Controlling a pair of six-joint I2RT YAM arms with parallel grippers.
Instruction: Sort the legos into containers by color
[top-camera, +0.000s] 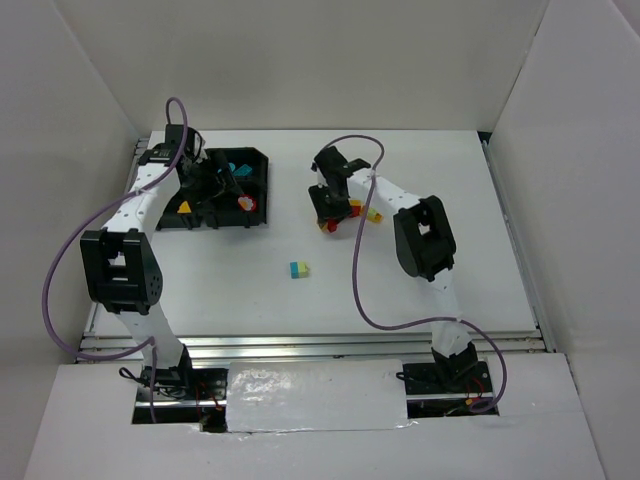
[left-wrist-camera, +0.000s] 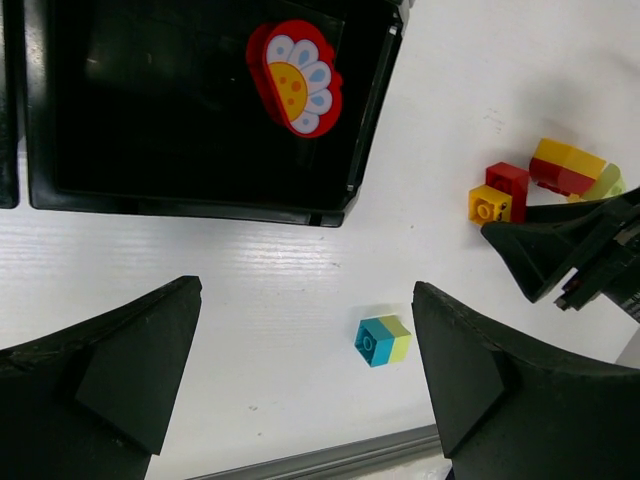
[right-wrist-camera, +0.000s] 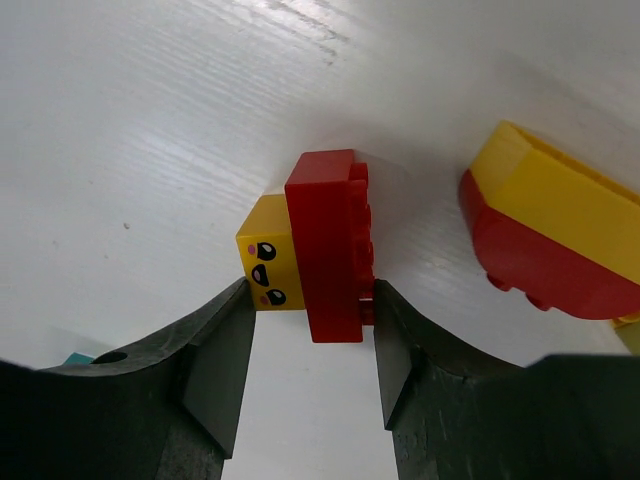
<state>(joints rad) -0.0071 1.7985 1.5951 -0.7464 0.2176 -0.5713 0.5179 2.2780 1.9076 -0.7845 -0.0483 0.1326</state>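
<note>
My right gripper (right-wrist-camera: 312, 320) is down on the table with its jaws closed against a red-and-yellow lego (right-wrist-camera: 325, 245). One tip presses the yellow face block and the other presses the red studs. Just to the right lies a rounded yellow-on-red lego (right-wrist-camera: 560, 230). A teal-and-lime lego (top-camera: 299, 269) sits alone mid-table. The black tray of containers (top-camera: 262, 190) stands at the back left. It holds a red flower lego (left-wrist-camera: 295, 78), a yellow lego (top-camera: 186, 207) and a teal lego (top-camera: 236, 167). My left gripper (left-wrist-camera: 305, 370) hangs open over the tray's near edge, holding nothing.
White walls enclose the table on three sides. A metal rail (top-camera: 310, 345) runs along the near edge. In the left wrist view the right arm's black fingers (left-wrist-camera: 560, 245) reach in beside the red and yellow bricks (left-wrist-camera: 500, 195), with a lime piece (left-wrist-camera: 606, 184) behind them.
</note>
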